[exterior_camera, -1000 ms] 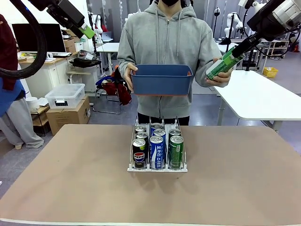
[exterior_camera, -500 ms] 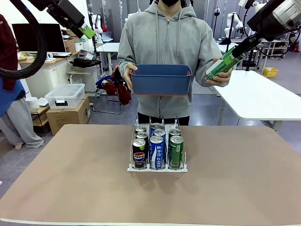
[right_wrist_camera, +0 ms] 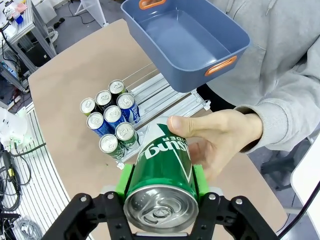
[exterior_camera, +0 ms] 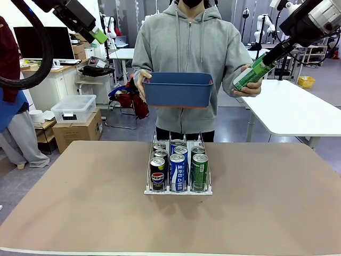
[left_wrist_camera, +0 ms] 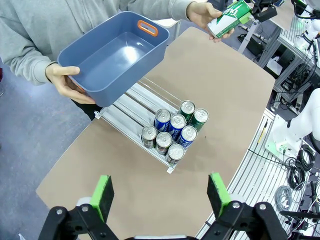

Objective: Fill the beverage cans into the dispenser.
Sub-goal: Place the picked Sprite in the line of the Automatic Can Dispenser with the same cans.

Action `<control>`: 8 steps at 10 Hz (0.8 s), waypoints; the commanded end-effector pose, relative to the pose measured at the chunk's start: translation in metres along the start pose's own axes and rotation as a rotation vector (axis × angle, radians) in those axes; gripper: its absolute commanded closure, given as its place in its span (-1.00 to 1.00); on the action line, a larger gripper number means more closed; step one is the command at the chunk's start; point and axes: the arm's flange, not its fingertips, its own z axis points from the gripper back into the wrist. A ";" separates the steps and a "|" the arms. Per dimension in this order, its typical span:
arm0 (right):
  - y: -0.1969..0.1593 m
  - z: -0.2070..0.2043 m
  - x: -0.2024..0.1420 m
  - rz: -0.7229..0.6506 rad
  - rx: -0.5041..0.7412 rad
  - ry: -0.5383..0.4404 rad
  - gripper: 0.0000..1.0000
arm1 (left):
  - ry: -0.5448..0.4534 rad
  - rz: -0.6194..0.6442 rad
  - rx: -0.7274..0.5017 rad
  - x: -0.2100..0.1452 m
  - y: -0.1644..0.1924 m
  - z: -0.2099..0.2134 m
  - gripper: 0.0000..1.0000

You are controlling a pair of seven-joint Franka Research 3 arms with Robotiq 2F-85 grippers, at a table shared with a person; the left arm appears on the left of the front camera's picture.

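Note:
The white wire dispenser (exterior_camera: 151,190) stands mid-table with several beverage cans in its lanes: black (exterior_camera: 157,174), blue (exterior_camera: 177,172) and green (exterior_camera: 200,172). They also appear from above, with the dispenser (left_wrist_camera: 131,111) and the cans (right_wrist_camera: 112,120). High at the right, my right gripper (exterior_camera: 261,64) is shut on a green can (exterior_camera: 246,77), whose lower end a person's hand (exterior_camera: 253,88) holds too. In the right wrist view the green pads clamp this can (right_wrist_camera: 162,182), with the hand (right_wrist_camera: 220,140) beyond. My left gripper (exterior_camera: 96,34) hangs open at the upper left, pads (left_wrist_camera: 102,195) wide apart.
The person at the far side holds an empty blue bin (exterior_camera: 178,89) one-handed above the rack's back end; its wall (left_wrist_camera: 127,62) and rim (right_wrist_camera: 235,35) appear in both wrist views. A white table (exterior_camera: 298,109) stands at the far right. Bare tabletop surrounds the rack.
The person has shifted the blue bin a little to the left and up. Both arms and the green can have stayed where they were.

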 end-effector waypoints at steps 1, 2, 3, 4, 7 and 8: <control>0.000 0.001 0.000 0.009 -0.001 -0.001 1.00 | 0.000 0.002 -0.002 -0.001 0.001 0.001 -1.00; 0.000 0.001 0.000 0.009 -0.001 -0.001 1.00 | 0.000 0.002 -0.002 -0.001 0.001 0.001 -1.00; 0.000 0.001 0.000 0.009 -0.001 -0.001 1.00 | 0.000 0.002 -0.002 -0.001 0.001 0.001 -1.00; 0.000 0.001 0.000 0.009 -0.001 -0.001 1.00 | 0.000 0.002 -0.002 -0.001 0.001 0.001 -1.00; 0.000 0.001 0.000 0.009 -0.001 -0.001 1.00 | 0.000 0.002 -0.002 -0.001 0.001 0.001 -1.00; 0.000 0.001 0.000 0.009 -0.001 -0.001 1.00 | 0.000 0.002 -0.002 -0.001 0.001 0.001 -1.00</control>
